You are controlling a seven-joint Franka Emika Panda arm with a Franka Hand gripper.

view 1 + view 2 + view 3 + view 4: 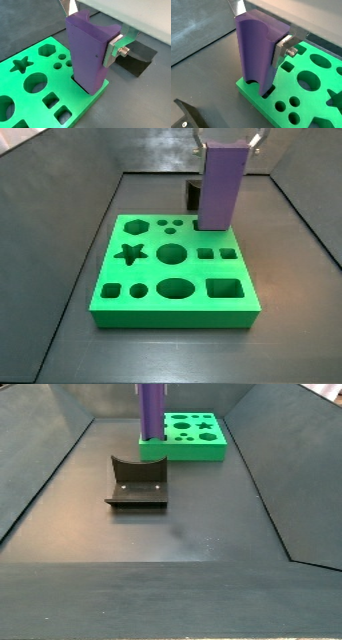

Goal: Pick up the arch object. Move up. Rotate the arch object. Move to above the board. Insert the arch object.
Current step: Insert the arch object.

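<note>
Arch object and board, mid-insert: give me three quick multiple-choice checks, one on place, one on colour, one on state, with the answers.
1. Where is the arch object's lower end?
A. At a hole by the board's corner
B. Lying flat on the floor
C. Over the star hole

2. What colour is the board?
A. Purple
B. Bright green
C. Dark grey

3. How does the pincer stand?
A. Open, away from the block
B. Shut on the arch object's upper part
C. Out of view

Answers:
1 A: in both wrist views the arch object stands upright with its foot at a hole by a corner of the board.
2 B: the slab is green in both side views, while the block is purple.
3 B: the pincer has a silver finger pressed flat on the block's side, and the dark fixture stands apart on the floor.
</note>
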